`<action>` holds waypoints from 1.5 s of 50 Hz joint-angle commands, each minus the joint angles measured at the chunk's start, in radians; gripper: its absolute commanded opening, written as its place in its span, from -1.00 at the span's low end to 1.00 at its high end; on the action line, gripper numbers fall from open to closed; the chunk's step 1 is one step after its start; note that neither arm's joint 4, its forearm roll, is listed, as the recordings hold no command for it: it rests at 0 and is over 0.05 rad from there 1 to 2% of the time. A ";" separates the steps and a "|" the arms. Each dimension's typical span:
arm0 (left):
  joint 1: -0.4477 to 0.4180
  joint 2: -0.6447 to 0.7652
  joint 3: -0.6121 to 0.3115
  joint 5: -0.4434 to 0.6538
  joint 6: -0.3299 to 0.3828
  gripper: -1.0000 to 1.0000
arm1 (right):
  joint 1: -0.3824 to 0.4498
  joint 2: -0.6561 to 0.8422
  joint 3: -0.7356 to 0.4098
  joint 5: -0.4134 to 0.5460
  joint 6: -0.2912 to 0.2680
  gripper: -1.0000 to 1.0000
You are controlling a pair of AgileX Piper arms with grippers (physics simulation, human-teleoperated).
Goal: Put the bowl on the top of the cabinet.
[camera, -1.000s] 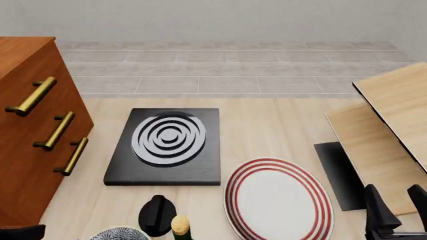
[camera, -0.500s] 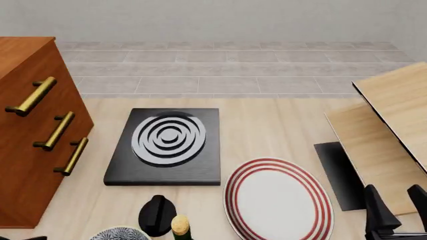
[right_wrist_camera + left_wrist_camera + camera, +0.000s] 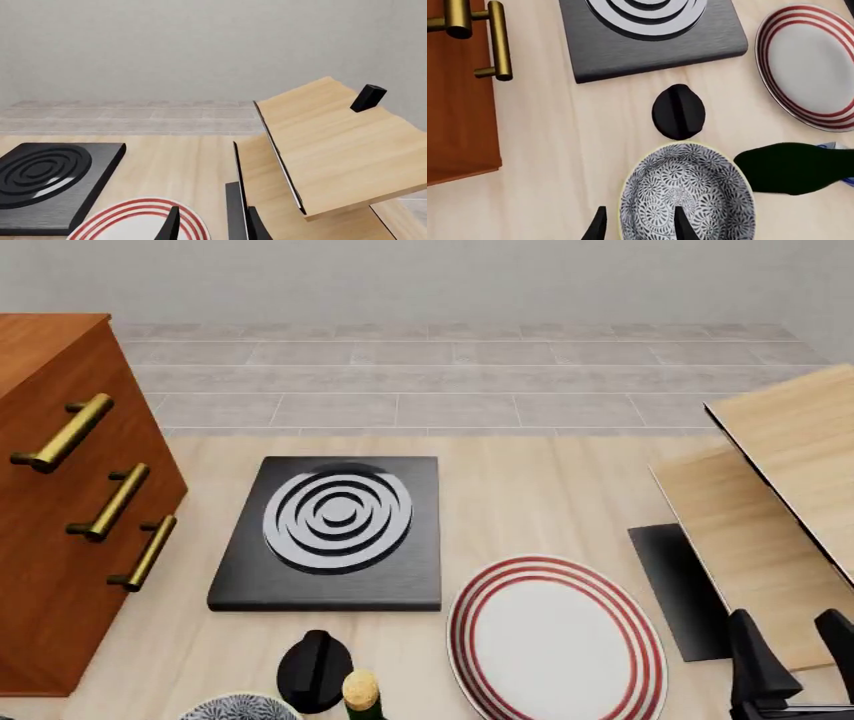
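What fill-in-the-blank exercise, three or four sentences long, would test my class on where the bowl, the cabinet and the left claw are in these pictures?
1. The bowl rests on the ____, not on the cabinet.
2. The cabinet's front carries ____ brass bar handles.
3. One finger of the left claw sits inside the bowl and the other outside, so they straddle its ____.
4. The plate beside the black burner pad has ____ rings.

Missing words: table; three; rim; red

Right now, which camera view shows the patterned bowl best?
The left wrist view: nearly the whole bowl is visible, with the left gripper straddling its rim. The front view shows only a sliver at the bottom edge. The right wrist view shows none.
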 commanded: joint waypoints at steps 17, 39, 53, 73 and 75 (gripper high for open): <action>0.011 -0.015 0.093 -0.059 -0.050 1.00 | 0.001 0.005 0.000 -0.003 -0.005 1.00; -0.007 -0.018 0.156 -0.109 -0.084 1.00 | 0.002 0.004 0.000 0.000 -0.011 1.00; -0.013 -0.023 0.179 -0.120 -0.100 1.00 | 0.002 0.007 0.000 -0.003 -0.011 1.00; -0.035 -0.014 0.234 -0.173 -0.128 1.00 | 0.002 0.015 -0.001 -0.009 -0.012 1.00; -0.036 -0.013 0.241 -0.180 -0.131 1.00 | 0.002 0.018 -0.001 -0.012 -0.012 1.00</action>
